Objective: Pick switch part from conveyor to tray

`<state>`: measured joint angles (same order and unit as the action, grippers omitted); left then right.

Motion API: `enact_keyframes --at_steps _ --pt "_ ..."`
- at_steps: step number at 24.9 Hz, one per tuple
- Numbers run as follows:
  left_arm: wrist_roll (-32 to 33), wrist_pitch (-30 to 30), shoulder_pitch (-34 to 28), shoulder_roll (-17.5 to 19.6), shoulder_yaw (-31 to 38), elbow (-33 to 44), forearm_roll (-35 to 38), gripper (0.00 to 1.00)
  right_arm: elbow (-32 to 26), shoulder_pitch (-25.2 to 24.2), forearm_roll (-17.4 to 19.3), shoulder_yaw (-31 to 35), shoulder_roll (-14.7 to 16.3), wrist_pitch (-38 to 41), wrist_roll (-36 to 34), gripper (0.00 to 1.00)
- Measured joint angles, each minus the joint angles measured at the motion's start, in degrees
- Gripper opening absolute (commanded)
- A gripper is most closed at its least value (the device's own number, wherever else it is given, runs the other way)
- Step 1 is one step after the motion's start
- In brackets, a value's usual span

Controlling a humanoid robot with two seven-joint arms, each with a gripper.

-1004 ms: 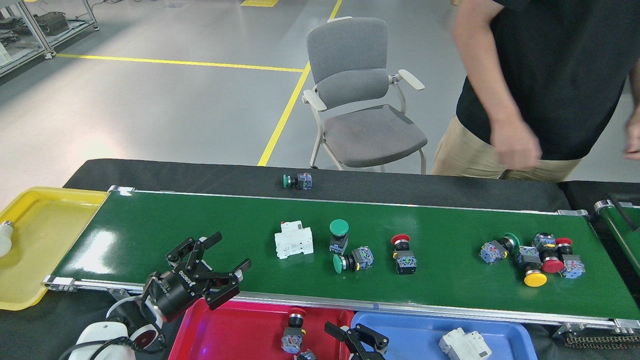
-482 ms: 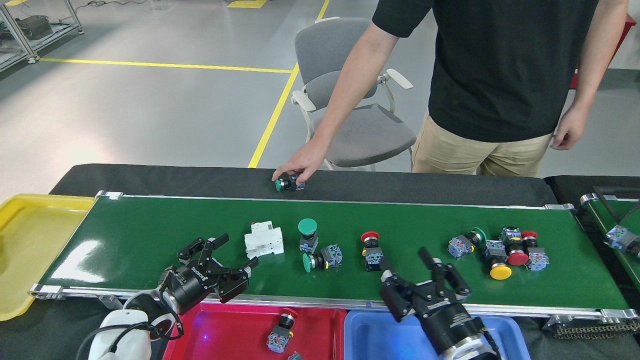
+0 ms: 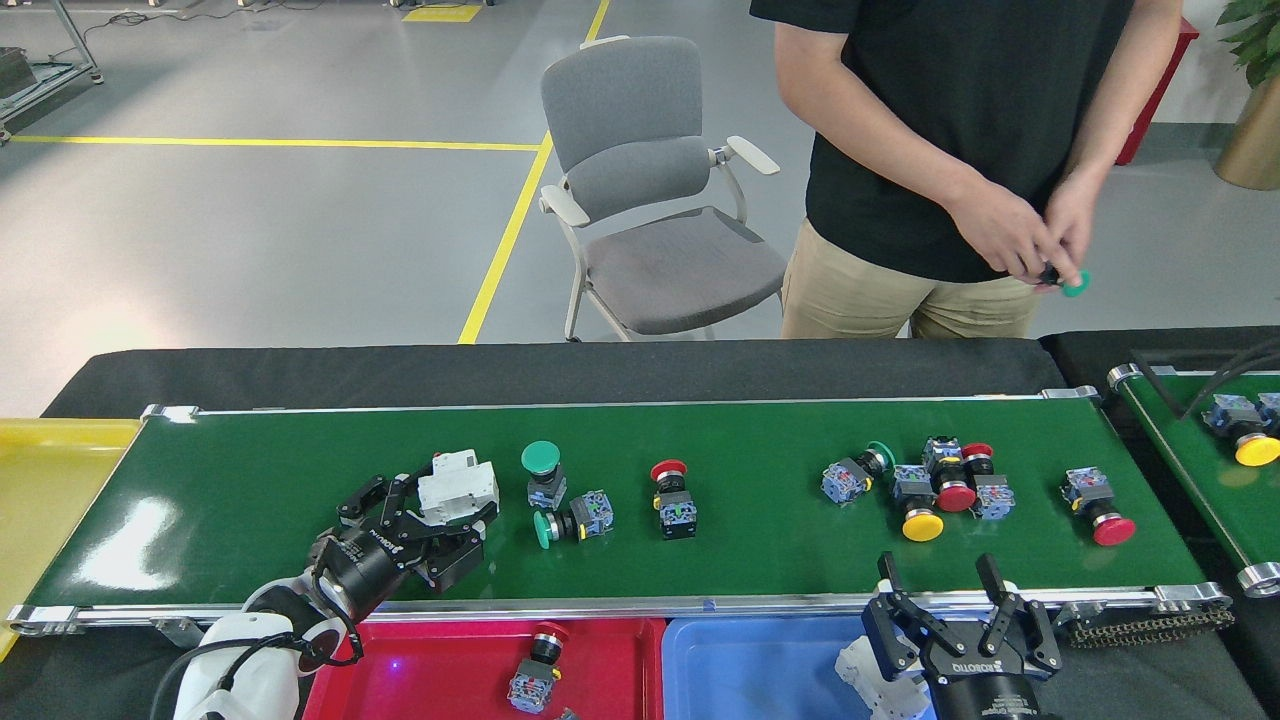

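The conveyor [image 3: 250,470] is a dark-green belt running across the view. Switch parts lie on it: a white breaker [image 3: 457,483], two green push-buttons [image 3: 541,470] [image 3: 570,520], a red one [image 3: 672,495], a cluster [image 3: 930,480] and a lone red one [image 3: 1098,500]. My left gripper [image 3: 435,502] is open over the belt's near left, its fingers [image 3: 470,532] either side of the white breaker. Whether they touch it I cannot tell. My right gripper [image 3: 938,575] is open at the near rail, above the blue tray [image 3: 760,670]. The red tray [image 3: 440,670] holds a red switch [image 3: 530,675].
A person stands behind the belt holding a green switch [image 3: 1070,285] in both hands. A grey chair [image 3: 650,200] is beyond the table. A yellow tray [image 3: 40,480] sits at the left end. A second belt [image 3: 1190,440] with switches is at the right. A white part [image 3: 868,678] lies in the blue tray.
The parts have travelled left along the belt. The person picked the green switch off the black cloth. My right gripper drew back to the near rail. The white breaker now sits between my left fingers.
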<state>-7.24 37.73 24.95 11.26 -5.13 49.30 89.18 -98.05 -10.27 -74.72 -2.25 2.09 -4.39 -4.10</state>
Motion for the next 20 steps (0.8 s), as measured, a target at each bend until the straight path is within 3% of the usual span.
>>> enact_keyframes --at_steps 4,11,16,20 --pt "-1.73 -0.05 -0.52 -0.01 0.06 -0.12 -0.12 0.00 0.00 -0.02 0.33 0.49 0.00 -0.06 -0.16 0.98" --pt "-4.83 -0.39 -1.68 0.58 0.41 0.37 -0.13 0.00 0.00 0.07 0.39 0.09 -0.06 -0.25 0.49 0.97" --pt "-4.88 0.29 -2.89 4.08 0.37 4.30 -2.32 0.00 0.01 2.18 -0.03 -1.09 -4.28 -0.19 6.42 0.96" --pt "-4.92 0.84 -3.10 4.40 0.87 6.55 -3.76 0.00 1.48 6.23 -0.98 -3.52 -4.73 -3.57 10.45 0.96"
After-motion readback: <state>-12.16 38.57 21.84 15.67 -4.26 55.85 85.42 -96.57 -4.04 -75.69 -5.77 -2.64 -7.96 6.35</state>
